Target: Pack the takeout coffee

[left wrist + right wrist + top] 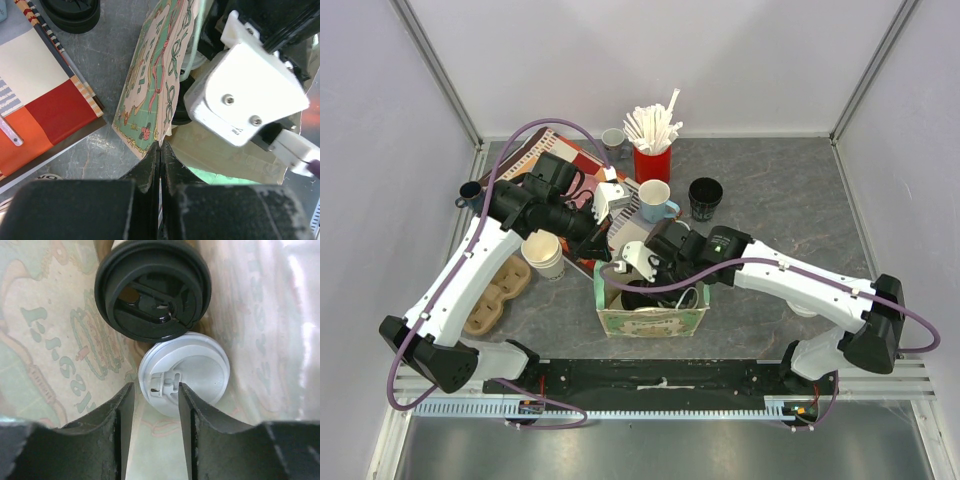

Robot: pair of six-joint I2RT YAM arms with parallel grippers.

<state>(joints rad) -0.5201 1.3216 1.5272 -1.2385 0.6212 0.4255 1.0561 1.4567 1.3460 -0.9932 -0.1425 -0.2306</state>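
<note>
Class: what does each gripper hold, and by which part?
Left gripper pinches the paper bag by its top edge; right gripper, open above the white-lidded cup, holds nothing.

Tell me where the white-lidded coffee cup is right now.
In the right wrist view, the white-lidded coffee cup stands inside the patterned paper bag, right beside the black-lidded cup, directly beneath the open right gripper.
</note>
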